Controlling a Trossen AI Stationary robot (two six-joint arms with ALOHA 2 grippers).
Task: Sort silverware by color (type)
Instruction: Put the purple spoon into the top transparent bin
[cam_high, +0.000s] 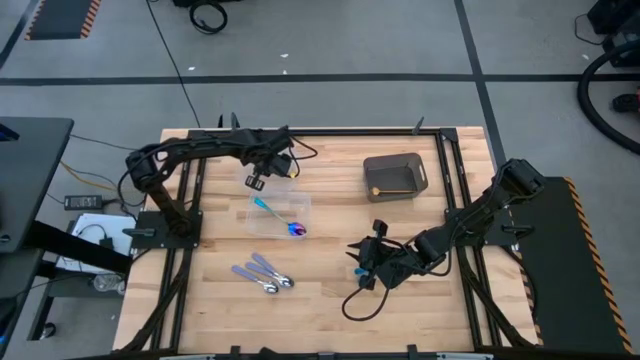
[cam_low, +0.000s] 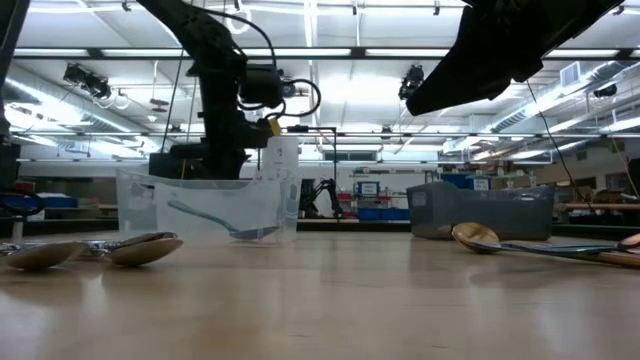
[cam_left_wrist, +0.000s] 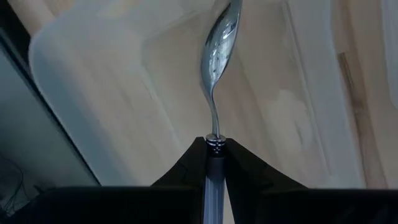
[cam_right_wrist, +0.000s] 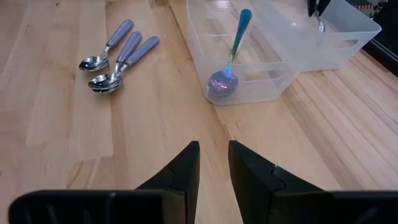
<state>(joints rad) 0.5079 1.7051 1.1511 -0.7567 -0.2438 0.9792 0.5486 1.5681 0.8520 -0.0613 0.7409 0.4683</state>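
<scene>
My left gripper is at the far left, over the far end of the clear tubs, shut on a lavender-handled spoon whose silver head points down toward a tub floor. A teal-handled spoon with a purple head lies in the near tub. Three lavender-handled spoons lie side by side on the wood, toward the near edge. My right gripper hovers open above bare wood, to the right of them, with nothing between its fingers. My left gripper pinches the spoon's lavender handle between its two fingers, at the end next to the metal neck. The fingers slant steeply down from above, and the spoon runs on in line with them. It is lifted clear, its head lowest, above the tub.
A dark grey bin with a gold utensil inside stands at the far right. One more spoon lies on the table at the right of the low view. A black cable loops below my right gripper. Black rails frame the table.
</scene>
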